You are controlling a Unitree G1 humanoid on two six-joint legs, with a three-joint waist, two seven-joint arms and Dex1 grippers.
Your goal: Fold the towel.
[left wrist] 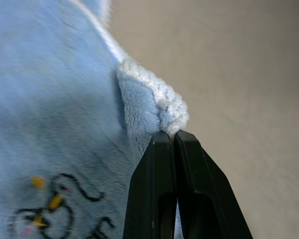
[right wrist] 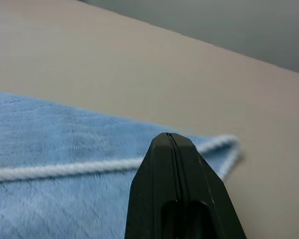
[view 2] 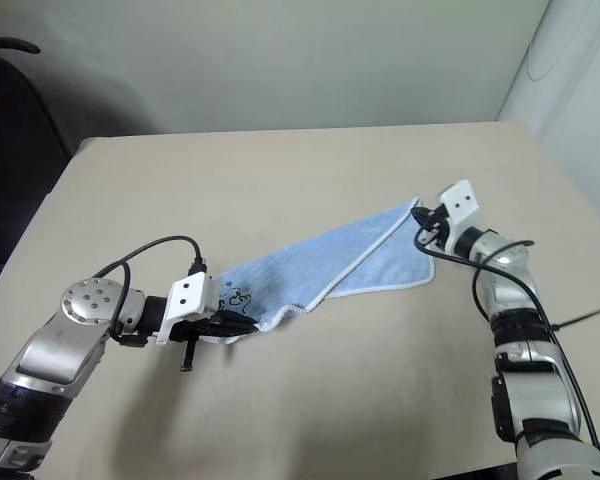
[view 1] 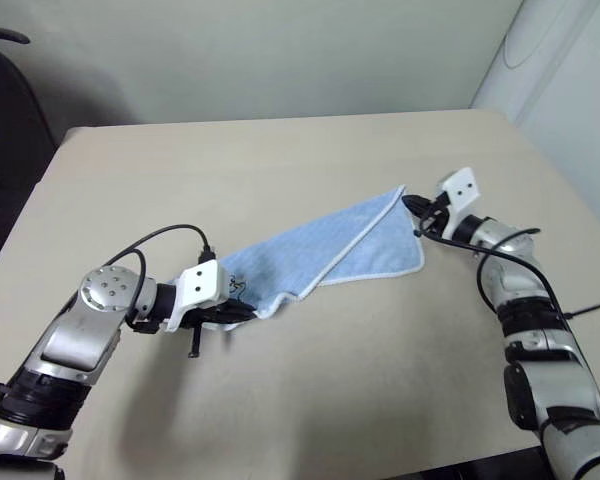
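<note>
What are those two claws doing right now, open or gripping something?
Left gripper: closed, pinching the white-edged corner of the towel.
Right gripper: closed at the towel's far corner; not holding it.

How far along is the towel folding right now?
Early. Done: the left gripper has pinched the logo corner of the towel, and the right gripper is shut at the far corner. In hand: only the left gripper holds the cloth, which lies mostly on the table. Left: laying it down folded; no neat fold yet.
</note>
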